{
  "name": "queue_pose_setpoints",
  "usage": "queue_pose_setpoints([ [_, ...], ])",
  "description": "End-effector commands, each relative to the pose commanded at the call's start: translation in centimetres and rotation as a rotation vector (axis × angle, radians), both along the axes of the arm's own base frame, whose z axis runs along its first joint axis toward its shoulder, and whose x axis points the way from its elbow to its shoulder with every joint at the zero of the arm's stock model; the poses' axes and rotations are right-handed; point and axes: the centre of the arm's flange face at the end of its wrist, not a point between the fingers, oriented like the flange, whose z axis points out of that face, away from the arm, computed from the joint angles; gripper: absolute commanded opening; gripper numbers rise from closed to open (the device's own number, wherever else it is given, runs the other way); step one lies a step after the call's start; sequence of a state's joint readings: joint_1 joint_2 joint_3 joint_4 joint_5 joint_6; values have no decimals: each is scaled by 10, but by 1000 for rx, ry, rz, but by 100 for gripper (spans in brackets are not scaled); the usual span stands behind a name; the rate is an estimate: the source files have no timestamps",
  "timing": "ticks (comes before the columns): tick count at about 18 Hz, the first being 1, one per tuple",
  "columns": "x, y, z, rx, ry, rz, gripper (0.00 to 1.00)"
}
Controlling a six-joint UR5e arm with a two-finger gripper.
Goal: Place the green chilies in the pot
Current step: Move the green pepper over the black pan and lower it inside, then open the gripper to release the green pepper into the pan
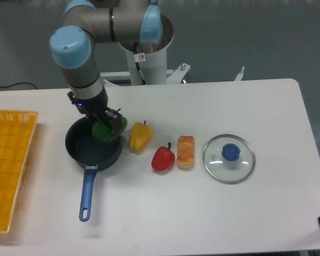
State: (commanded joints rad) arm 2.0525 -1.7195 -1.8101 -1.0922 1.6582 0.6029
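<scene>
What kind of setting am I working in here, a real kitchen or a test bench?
Most likely a lab test bench: a plain white table against a bare grey wall, toy food such as the glossy green pepper, and a pedestal-mounted robot arm.

One fixed high frontal view, angled down over the white table point(266, 106) (arm base opposite).

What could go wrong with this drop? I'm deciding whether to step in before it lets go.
The end effector holds the green chilies over the right part of the pot, not its centre; released here, the rounded toy might strike the rim and roll out. The yellow pepper sits close beside the pot, so a bounce or a sideways retreat could knock it.
</scene>
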Motion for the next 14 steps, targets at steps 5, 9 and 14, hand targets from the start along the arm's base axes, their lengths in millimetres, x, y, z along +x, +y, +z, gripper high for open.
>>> queue_pose_setpoints([
  [5,20,12,-24,-52,28,-13,62],
  [9,32,21,-39,-53,50,-9,62],
  [14,38,31,-65,-86,69,-28,62],
])
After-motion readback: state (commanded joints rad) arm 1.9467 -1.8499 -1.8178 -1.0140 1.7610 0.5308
